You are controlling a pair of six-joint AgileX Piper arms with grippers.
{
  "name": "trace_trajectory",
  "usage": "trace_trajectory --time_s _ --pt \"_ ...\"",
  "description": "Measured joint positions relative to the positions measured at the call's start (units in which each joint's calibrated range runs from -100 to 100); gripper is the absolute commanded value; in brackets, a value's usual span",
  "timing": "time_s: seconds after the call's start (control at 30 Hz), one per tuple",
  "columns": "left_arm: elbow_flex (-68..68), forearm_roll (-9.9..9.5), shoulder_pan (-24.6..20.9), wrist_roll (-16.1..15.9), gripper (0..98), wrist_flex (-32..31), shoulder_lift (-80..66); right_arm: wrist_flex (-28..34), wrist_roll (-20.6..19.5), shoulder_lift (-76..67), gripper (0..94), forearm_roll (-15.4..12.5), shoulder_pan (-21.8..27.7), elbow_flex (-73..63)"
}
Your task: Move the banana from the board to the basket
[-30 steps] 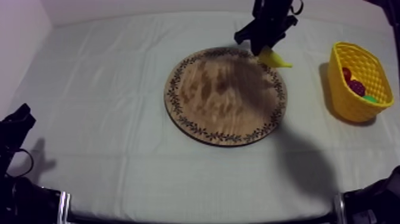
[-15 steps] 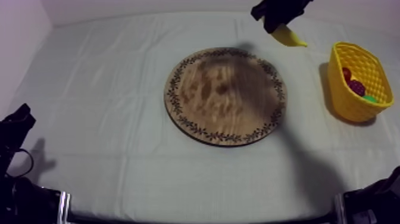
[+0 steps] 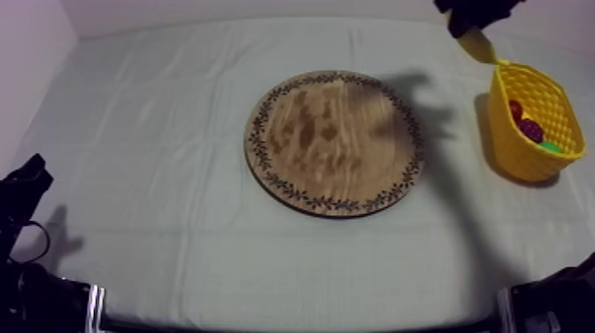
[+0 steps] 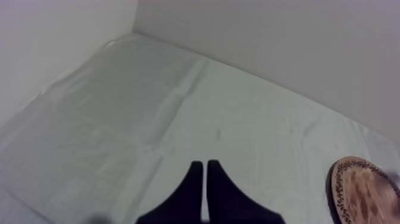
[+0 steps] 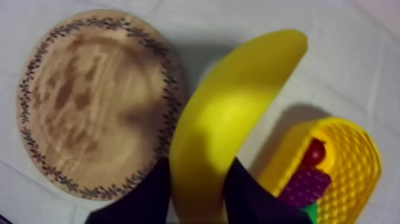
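Banana [image 3: 479, 44], bright yellow and curved, hangs in air just beside yellow basket [image 3: 512, 151] rim, clear of wooden board [image 3: 335, 142]. My right gripper [image 5: 199, 193] clamps one end, reaching in high from upper right. My left gripper [image 4: 205, 179] rests low over cloth [image 4: 149, 119], fingers pressed together, gripping nothing.

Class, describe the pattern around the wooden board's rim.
A dark leafy vine band circles the wooden board, clearest in the right wrist view.

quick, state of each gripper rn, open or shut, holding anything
Left gripper: shut, holding nothing.
Right gripper: shut on the banana, beside the yellow basket.
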Motion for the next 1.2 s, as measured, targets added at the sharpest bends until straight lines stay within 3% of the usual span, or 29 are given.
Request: trace_trajectory --time_s 0.7,1.2 --pt "0.0 0.0 0.0 0.0 0.1 0.0 0.0 -3.41 4.37 -11.31 22.5 3.16 19.93 18.15" --pt "0.0 0.0 0.0 0.0 0.1 0.0 0.0 -8.84 3.22 -0.36 26.2 3.63 20.26 16.28"
